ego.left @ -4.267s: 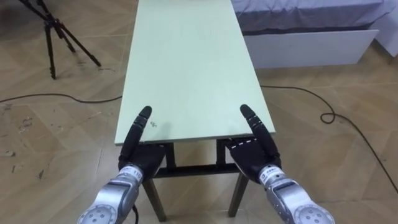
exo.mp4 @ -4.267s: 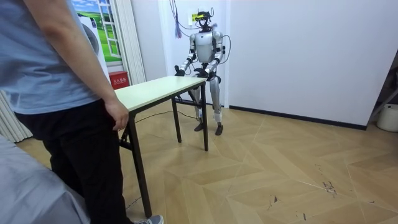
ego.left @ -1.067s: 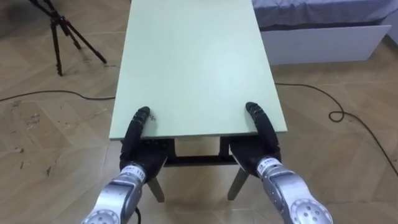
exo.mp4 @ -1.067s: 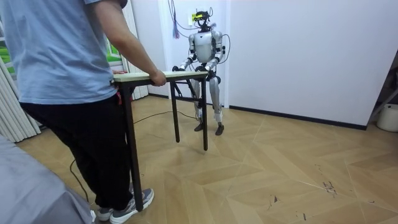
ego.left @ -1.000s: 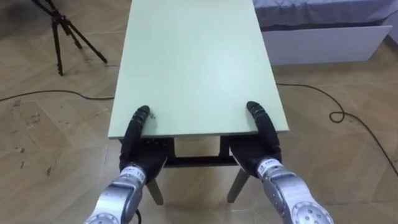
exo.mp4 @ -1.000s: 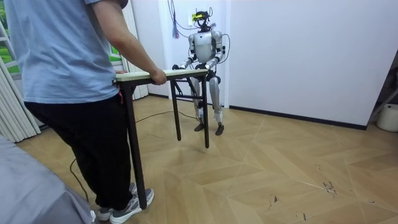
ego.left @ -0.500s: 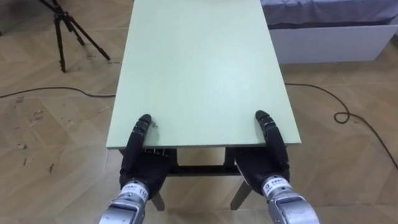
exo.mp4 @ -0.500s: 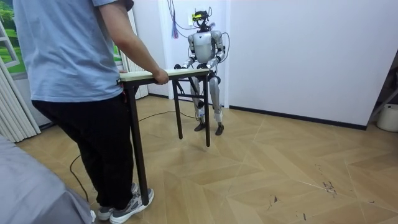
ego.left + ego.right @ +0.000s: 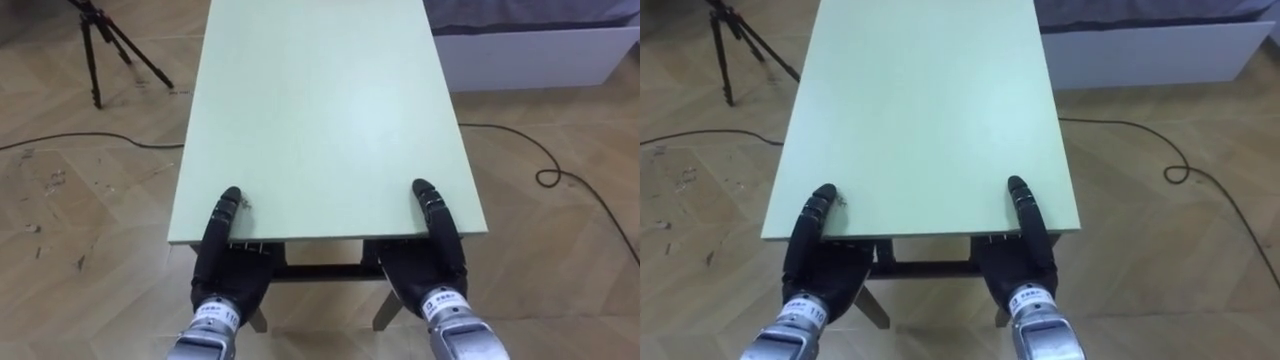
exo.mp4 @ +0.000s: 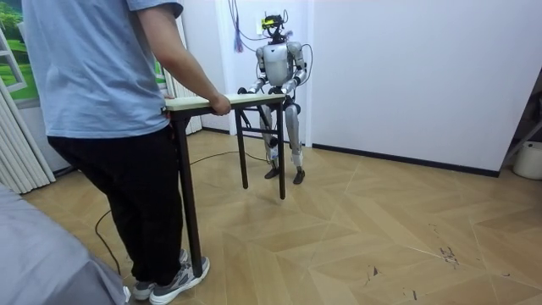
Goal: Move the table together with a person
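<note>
Table: pale green top on dark legs, stretching away from the robot over the floor; in the room view its top sits level between the robot and the person.
Left hand: at the near left corner, thumb laid flat on the top, palm tucked just below the edge; what goes on under the top is hidden, so it cannot be told whether the grasp is closed.
Right hand: at the near right corner in the same pose, thumb on the top and palm beneath the edge; its hold likewise cannot be told.
Person: stands at the far end of the table, at the room view's left, one hand curled over the table's edge.
Robot: stands upright at the other end, close to the white wall, both arms reaching forward to the table.
Tripod: on the floor to the left of the table, well apart from it.
Bed: white base beyond the table's far right side.
Cable: dark, snaking over the floor to the right of the table.
</note>
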Motion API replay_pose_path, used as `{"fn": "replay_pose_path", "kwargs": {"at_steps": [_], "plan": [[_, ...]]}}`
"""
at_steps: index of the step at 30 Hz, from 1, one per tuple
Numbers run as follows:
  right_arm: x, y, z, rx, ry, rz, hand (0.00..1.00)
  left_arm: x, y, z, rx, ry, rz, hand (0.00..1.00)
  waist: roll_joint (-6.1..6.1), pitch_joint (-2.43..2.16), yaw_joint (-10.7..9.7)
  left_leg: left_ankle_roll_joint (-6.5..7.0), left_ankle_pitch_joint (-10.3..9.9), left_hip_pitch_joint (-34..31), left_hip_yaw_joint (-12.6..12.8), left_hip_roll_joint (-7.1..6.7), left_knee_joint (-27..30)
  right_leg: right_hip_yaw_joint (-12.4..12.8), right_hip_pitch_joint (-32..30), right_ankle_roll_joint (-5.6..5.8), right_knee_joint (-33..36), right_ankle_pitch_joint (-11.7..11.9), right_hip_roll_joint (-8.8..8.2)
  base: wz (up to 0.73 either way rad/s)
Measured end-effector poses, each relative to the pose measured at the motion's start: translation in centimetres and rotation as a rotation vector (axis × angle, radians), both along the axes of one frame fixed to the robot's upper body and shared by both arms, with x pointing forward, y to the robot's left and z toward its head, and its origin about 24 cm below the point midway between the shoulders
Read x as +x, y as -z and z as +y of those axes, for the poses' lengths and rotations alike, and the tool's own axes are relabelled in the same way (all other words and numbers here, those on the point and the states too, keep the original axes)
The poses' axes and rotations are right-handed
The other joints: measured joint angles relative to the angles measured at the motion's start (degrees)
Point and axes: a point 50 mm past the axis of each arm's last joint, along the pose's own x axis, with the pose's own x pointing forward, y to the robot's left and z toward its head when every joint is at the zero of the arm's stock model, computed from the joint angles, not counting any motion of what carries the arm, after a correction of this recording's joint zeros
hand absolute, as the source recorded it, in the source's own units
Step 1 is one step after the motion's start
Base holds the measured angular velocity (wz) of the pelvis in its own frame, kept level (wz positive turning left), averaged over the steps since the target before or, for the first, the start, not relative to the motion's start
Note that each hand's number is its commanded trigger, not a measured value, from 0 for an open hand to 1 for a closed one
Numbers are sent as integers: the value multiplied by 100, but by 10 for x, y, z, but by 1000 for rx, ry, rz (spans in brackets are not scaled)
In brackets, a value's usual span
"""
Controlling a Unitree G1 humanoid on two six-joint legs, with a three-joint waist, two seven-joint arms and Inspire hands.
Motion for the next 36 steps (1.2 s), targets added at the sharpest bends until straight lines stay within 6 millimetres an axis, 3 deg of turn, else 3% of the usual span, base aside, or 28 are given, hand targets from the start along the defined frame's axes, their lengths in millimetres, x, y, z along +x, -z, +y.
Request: {"fn": "replay_pose_path", "kwargs": {"at_steps": [6,11,19,23,24,27,29,30,31,32,33,34,35,36], "plan": [[-4,2,2,-4,-2,-9,100,-2,1,0,14,8,3,100,-52,34,3,0,0,-33,3,-2,1,-1,-15,14,-2,-9,0,1],[-7,4,3,-2,0,-13,100,-5,2,0,22,7,-3,100,-57,32,13,0,0,-90,1,-5,12,17,-66,22,-3,-15,1,0],[-19,11,0,2,18,-8,100,-12,6,-5,25,18,0,100,-169,26,111,-2,-1,-123,18,9,116,17,-54,21,16,-16,0,1],[-24,14,-2,-7,33,-7,100,-14,6,-9,34,30,1,100,-264,27,155,-90,-60,-551,-5,112,858,18,-191,-6,233,-29,13,8],[-24,15,-1,-6,34,-6,100,-14,7,-9,37,31,1,100,-292,27,142,-92,-61,-812,-109,160,1321,33,-247,-52,317,-37,27,9],[-25,16,-5,-22,41,-6,100,-15,7,-12,34,46,3,100,-226,28,210,-94,-57,-1419,-257,336,2379,90,-278,-233,285,-108,158,0],[-25,16,-8,-34,44,-21,100,-15,7,-14,25,43,1,100,-153,22,291,-125,-41,-1565,-384,410,2482,42,-382,-342,285,-125,223,-12],[-24,15,-9,-40,44,-35,100,-15,6,-14,20,39,-6,100,-117,25,279,-201,-45,-1600,-391,451,2472,-137,-517,-423,292,-98,203,-9],[-23,14,-10,-47,43,-43,100,-16,8,-14,15,36,-2,100,-29,23,312,-274,-166,-1594,-334,569,2962,-372,-538,-511,307,-96,261,-15],[-24,14,-10,-50,33,-41,100,-19,9,-14,9,31,4,100,49,1,310,-315,-225,-1539,-322,629,3242,-469,-513,-540,306,-82,311,-23],[-25,15,-11,-59,14,-39,100,-23,11,-14,1,29,13,100,177,10,237,-362,-314,-1331,-338,662,3529,-592,-505,-575,317,-68,395,11],[-25,15,-11,-59,14,-46,100,-23,11,-15,-1,37,10,100,245,46,96,-349,-355,-1101,-382,660,3467,-744,-537,-587,338,-62,434,39],[-25,14,-11,-57,15,-50,100,-21,10,-15,0,40,4,100,256,53,11,-370,-387,-988,-403,663,3341,-811,-576,-590,358,-60,438,68],[-24,13,-11,-50,25,-55,100,-17,8,-15,1,50,-8,100,263,58,-117,-412,-553,-756,-399,698,2859,-874,-702,-598,432,-55,436,60]]}}
